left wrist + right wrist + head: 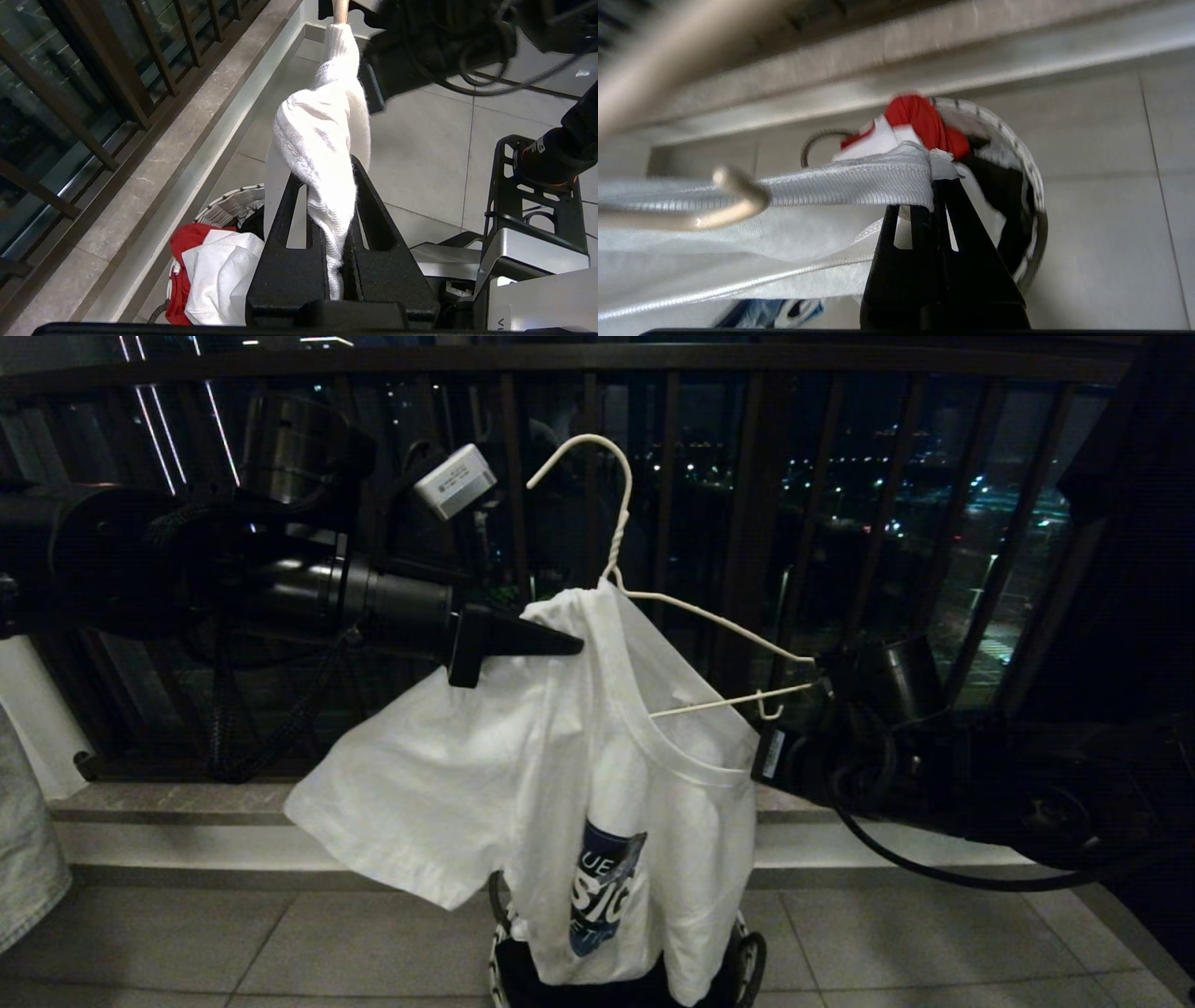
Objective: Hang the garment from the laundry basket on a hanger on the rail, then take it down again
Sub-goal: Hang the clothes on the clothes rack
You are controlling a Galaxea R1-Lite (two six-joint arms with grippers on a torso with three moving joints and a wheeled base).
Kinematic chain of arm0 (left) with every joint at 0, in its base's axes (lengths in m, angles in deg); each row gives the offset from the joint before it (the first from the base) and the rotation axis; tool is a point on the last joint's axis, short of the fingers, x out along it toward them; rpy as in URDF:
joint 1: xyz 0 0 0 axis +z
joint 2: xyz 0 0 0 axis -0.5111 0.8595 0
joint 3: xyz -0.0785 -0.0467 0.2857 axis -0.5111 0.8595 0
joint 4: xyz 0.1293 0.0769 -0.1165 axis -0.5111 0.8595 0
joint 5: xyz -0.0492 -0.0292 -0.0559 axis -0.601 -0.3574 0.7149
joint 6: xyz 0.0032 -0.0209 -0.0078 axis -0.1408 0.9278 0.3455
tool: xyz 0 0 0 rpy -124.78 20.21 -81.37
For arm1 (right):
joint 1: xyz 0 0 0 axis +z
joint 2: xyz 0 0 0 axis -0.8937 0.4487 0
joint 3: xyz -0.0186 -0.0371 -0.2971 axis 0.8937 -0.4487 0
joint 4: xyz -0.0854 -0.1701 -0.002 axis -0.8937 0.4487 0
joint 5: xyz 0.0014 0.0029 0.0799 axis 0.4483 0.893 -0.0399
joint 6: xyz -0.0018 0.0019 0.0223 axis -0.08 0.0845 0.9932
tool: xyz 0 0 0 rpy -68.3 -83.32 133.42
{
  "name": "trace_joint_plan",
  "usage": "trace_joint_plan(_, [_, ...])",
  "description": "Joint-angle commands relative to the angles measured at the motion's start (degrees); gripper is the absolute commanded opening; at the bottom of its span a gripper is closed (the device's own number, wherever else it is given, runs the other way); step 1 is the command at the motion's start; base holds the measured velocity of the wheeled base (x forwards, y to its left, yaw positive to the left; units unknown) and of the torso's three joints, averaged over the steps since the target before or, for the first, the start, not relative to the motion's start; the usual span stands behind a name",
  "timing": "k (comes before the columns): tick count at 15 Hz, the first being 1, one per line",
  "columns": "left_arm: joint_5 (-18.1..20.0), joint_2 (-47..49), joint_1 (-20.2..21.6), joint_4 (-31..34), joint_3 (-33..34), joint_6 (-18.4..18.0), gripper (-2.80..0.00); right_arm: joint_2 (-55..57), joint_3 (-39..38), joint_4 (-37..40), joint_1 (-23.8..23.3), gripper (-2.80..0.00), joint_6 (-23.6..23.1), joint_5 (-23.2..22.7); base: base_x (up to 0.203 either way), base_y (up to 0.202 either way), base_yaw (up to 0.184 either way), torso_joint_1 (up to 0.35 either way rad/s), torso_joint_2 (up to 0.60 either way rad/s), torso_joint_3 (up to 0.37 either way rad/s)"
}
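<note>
Above the laundry basket (747, 961), in front of the dark balcony railing (747, 504), the white T-shirt (523, 775) hangs half-threaded on the thin white wire hanger (616, 523), held up in mid-air between the two grippers. The hanger's hook stands free above the shirt, touching nothing, and its twisted neck comes out of the bunched cloth at the top. One wire arm is buried inside the shirt on the side of the left gripper; the other arm slopes out bare from the neck opening toward the right gripper, its small notch hook showing just beside that gripper.

The left gripper (569, 642) reaches in level from the left, and its fingers are pressed together on a twisted fold of the shirt's shoulder, the cloth squeezed down between the two black pads (299, 219). The right gripper (942, 186) comes in from the right, and its fingers are closed tight, pinching the ribbed collar edge of the T-shirt right at their tips. The collar is stretched taut between that pinch and the hanger.

The shirt's body drops straight down from the hanger, one short sleeve splayed out toward the left arm, the blue-and-white chest graphic (605, 887) folded in on itself, and the hem reaches into the basket's mouth. Inside the basket lie a red cloth (187, 242) and another white piece (219, 275), crumpled together.
</note>
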Motion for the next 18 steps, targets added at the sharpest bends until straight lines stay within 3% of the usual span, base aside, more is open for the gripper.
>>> trace_joint_plan(1, [0.3,-0.1,0.0,0.0,0.1,-0.1,-2.8,1.2,0.0,-1.9,-1.7,-2.8,-0.7,0.0,0.0,0.0,0.0,0.0,0.0,0.0])
trace_joint_plan(11, [0.2,0.3,0.0,0.0,0.0,-0.1,-2.8,0.6,2.1,-2.4,-8.3,-2.8,-3.2,-0.3,0.0,0.0,0.0,0.0,0.0,0.0])
trace_joint_plan(18, [0.1,3.6,-0.2,0.0,-0.6,-0.6,-2.8,-0.5,7.3,1.9,-9.6,-2.8,-4.8,-0.7,0.0,0.0,0.0,0.0,0.0,0.0])
